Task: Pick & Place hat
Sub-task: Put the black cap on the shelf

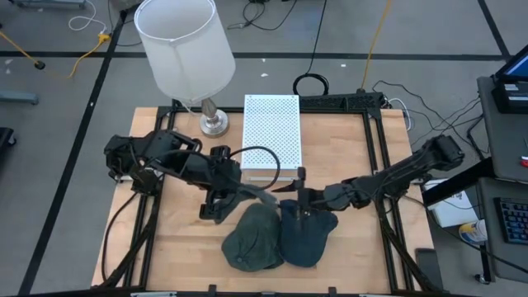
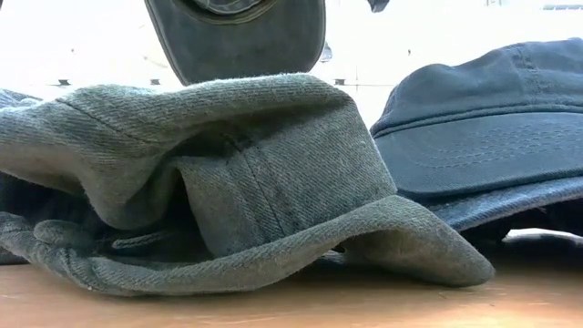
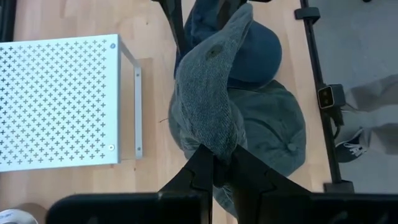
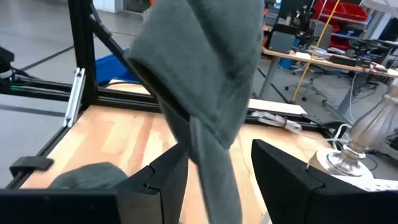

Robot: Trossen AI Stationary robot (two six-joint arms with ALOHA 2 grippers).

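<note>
The left gripper is clamped on a grey hat, lifted above two hats lying on the table. The right gripper stands apart around its hanging cloth, not gripping. Placing remains undone.

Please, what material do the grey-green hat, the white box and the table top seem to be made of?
Grey-green hat: woven cotton twill, likely; matte, with diagonal ribs and stitched seams.
White box: probably painted sheet metal; flat, stiff panel punched with a regular pattern of small holes.
Table: wood, or a wood-look surface; pale planks with grain lines, smooth finish.
</note>
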